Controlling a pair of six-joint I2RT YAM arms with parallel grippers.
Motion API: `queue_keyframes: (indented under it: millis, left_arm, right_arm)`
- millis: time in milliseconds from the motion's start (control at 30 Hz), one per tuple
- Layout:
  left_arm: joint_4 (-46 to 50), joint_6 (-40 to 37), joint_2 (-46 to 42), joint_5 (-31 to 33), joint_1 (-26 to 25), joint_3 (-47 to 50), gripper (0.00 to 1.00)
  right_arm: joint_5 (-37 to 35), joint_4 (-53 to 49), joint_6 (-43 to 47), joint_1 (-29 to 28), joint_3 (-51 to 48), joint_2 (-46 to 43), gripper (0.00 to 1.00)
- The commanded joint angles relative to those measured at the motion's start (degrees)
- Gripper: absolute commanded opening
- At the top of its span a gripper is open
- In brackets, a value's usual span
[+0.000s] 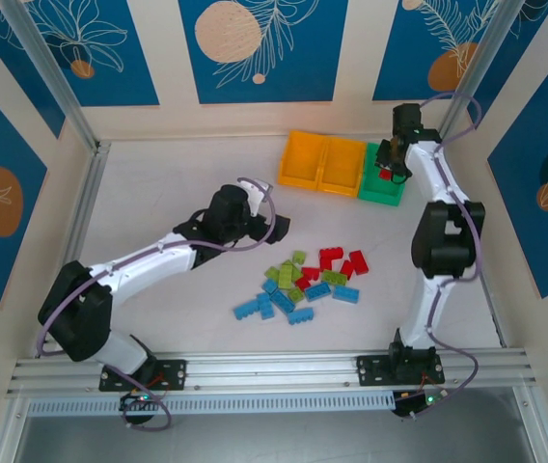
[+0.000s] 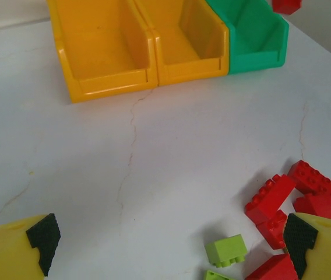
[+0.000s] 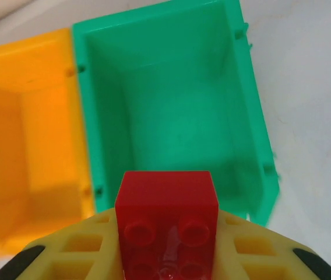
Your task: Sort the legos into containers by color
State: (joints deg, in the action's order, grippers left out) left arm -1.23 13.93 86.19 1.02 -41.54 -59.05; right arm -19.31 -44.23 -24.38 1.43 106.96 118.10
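The table (image 1: 187, 174) carries the row of containers at its far side: two orange-yellow bins (image 1: 322, 166) on the left and the green bin (image 1: 375, 195) at the right end, all three joined and showing bare floors. The loose legos (image 1: 303, 285) lie in a scatter between my two bases, well apart from the bins, with red, lime green and light blue mixed together. My left gripper (image 2: 170, 236) hovers just beside the far-left edge of that scatter, jaws spread wide and holding nothing; it is the nearer arm for any brick on the table. My right gripper (image 1: 388, 166) is at the far right, above the green bin, jaws clamped on one red brick (image 3: 166, 221). In the right wrist view the green bin (image 3: 177, 122) lies directly ahead of and below the brick, which hangs over the bin's near end, inside the line of its side walls. The brick's long axis appears to run parallel to the bin's long axis, pointing toward the far wall. My judgement: a plain release should drop it inside the green bin without any further sideways travel.
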Motion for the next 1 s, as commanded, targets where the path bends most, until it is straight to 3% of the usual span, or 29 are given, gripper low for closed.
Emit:
queue_keyframes:
  millis: [0, 133, 267, 433, 600, 767, 967]
  left_arm:
    - [5.41, 5.65, 1.73, 1.04, -0.73, -3.15, 1.0]
    - [12.34, 10.84, 3.8, 2.14, -0.75, -6.92, 1.0]
    - [23.43, 14.09, 7.64, 3.54, -0.76, -13.28, 0.99]
    - [30.58, 16.88, 12.86, 2.95, -2.02, -19.64, 0.83]
    - [36.54, 17.44, 21.45, 1.75, -5.82, -28.89, 0.72]
    - [43.06, 17.01, 30.64, 0.16, -8.56, -38.31, 0.65]
    - [48.3, 14.77, 37.07, -3.84, -8.65, -44.15, 0.64]
  right_arm:
    - [1.5, -5.62, 0.43, 0.04, 7.41, 6.7, 0.34]
    - [3.66, -9.39, -0.05, 0.34, 14.07, 10.88, 0.48]
    - [4.26, -10.85, 0.03, 0.4, 15.21, 8.86, 0.54]
    - [8.69, -15.2, -2.05, 1.09, 13.91, 1.47, 0.55]
    - [18.47, -14.26, -5.36, 1.04, -1.94, -15.51, 0.61]
    - [23.4, -13.79, -7.79, 0.34, -18.4, -30.73, 0.67]
    - [23.27, -14.58, -7.79, -0.46, -29.0, -39.32, 0.72]
